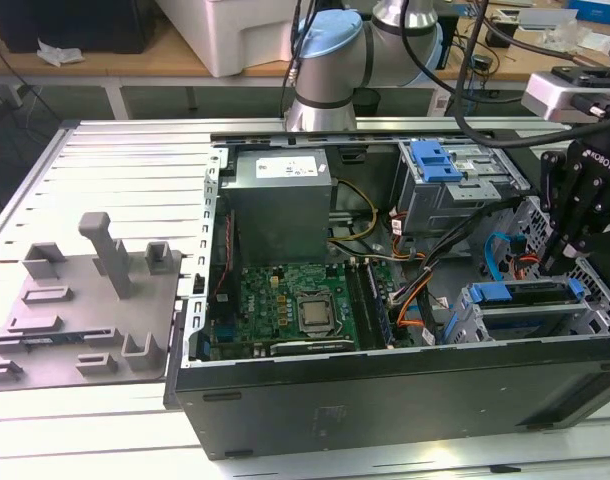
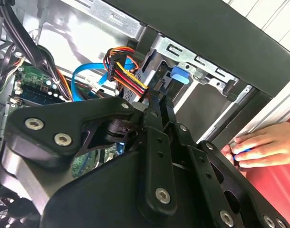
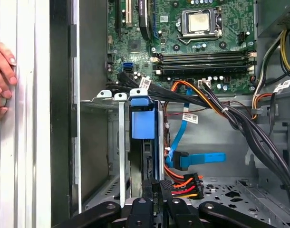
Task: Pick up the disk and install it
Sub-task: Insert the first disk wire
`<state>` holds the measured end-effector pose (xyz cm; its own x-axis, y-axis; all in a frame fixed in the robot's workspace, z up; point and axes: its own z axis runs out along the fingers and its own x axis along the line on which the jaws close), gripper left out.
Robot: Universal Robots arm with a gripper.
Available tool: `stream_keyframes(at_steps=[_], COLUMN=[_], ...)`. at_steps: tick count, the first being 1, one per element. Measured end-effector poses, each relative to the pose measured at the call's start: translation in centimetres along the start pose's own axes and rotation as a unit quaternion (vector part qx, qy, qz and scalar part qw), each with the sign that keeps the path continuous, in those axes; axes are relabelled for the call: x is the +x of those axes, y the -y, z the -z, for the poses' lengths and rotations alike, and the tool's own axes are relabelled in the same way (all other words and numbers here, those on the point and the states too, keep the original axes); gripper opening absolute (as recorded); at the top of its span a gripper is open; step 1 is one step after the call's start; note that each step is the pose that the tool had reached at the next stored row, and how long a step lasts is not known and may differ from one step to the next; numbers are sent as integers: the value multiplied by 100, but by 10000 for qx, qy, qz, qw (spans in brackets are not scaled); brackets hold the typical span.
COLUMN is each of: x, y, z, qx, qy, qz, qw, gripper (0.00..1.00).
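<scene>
The disk (image 1: pixel 525 292), framed by its blue bracket, sits inside the drive cage at the case's front corner, on the exterior view's right. In the first wrist view the disk (image 3: pixel 141 121) stands edge-on between the cage's metal rails. My black gripper (image 1: pixel 557 268) hangs right over the disk's cable end. In both wrist views the gripper (image 3: pixel 152 186) has its fingers nearly together with a small gap, at the disk's end rather than around it. The bracket's blue tab (image 2: pixel 180 76) shows just past the gripper (image 2: pixel 159 102).
The open computer case (image 1: pixel 385 400) holds a grey power supply (image 1: pixel 280 200), a motherboard (image 1: pixel 310 310), cable bundles (image 3: pixel 202 159) and a second blue-bracketed bay (image 1: pixel 435 160). A person's hand (image 3: pixel 0 71) rests on the table beside the case. A grey fixture (image 1: pixel 95 300) lies on the exterior view's left.
</scene>
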<state>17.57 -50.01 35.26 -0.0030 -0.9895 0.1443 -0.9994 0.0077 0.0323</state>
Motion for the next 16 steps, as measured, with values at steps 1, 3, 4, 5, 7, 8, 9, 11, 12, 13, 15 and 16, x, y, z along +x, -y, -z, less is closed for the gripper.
stream_keyframes(at_steps=[1,3,4,5,7,8,9,11,12,13,15,16], x=[12,45,54,58,61,61,62,61,62,63,67,67], y=[0,1,1,1,1,1,1,1,1,1,1,2], z=[-6,-20,-25,-29,-33,-32,-32,-33,-36,-40,-47,-51], qx=[-5,-11,-13,-14,-16,-16,-16,-16,-16,-17,-17,-17], qy=[19,21,22,22,24,23,23,26,34,55,95,105], qz=[-35,-72,-85,-95,-107,-108,-108,-108,-107,-107,-105,-105], qw=[10000,10000,10000,10000,9999,9999,9999,9999,9999,9999,9999,9999], gripper=[18,18,18,18,18,18,18,18,18,18,18,18])
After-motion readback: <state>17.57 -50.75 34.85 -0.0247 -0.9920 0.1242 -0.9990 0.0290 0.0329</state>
